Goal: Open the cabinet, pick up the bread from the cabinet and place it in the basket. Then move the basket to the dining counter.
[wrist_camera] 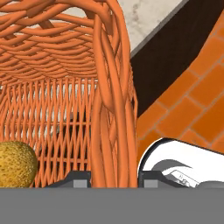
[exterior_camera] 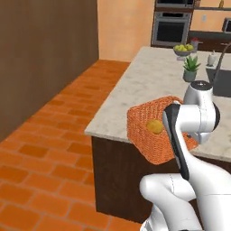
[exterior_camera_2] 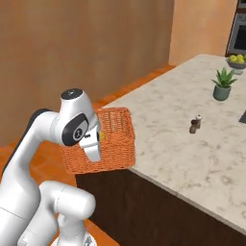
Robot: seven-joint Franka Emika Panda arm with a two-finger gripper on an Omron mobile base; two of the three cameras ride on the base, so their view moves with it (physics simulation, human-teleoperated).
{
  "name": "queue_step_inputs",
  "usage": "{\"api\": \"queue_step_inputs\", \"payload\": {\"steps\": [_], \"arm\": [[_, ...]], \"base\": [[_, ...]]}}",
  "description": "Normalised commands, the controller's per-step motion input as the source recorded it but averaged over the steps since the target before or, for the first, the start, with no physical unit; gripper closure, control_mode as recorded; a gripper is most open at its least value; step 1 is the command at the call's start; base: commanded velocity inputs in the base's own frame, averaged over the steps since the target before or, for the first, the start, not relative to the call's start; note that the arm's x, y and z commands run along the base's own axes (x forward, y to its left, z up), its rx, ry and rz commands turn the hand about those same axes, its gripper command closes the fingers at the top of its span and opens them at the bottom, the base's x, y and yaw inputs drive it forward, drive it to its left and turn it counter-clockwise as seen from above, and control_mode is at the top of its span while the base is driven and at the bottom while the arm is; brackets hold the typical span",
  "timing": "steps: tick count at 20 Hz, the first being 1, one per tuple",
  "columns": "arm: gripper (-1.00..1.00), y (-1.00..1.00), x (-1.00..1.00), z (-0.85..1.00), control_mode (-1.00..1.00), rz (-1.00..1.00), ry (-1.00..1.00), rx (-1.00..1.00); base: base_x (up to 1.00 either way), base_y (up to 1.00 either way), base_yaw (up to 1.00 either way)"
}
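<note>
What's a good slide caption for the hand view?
Claw clamped on the basket wall, bread inside.

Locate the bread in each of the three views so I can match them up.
Left base view: the bread lies inside the basket, just left of the arm.
Right base view: a yellow sliver of it shows in the basket, right of the hand.
Hand view: lower left, behind the basket wall that the fingers straddle.
Shared landmark: the dining counter, its edge under the basket.

Orange woven wicker basket
</note>
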Motion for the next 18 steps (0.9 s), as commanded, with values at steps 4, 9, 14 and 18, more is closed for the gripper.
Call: {"api": "queue_step_inputs", "payload": {"steps": [4,9,14,18], "arm": [[1.00,0.00,0.00,0.00,1.00,0.00,0.00,0.00],[1.00,0.00,0.00,0.00,1.00,0.00,0.00,0.00],[1.00,0.00,0.00,0.00,1.00,0.00,0.00,0.00],[1.00,0.00,0.00,0.00,1.00,0.00,0.00,0.00]], "base": [[1.00,0.88,-0.60],[1.00,0.44,-0.44],[0.42,0.04,-0.16],[0.49,0.00,-0.01]]}}
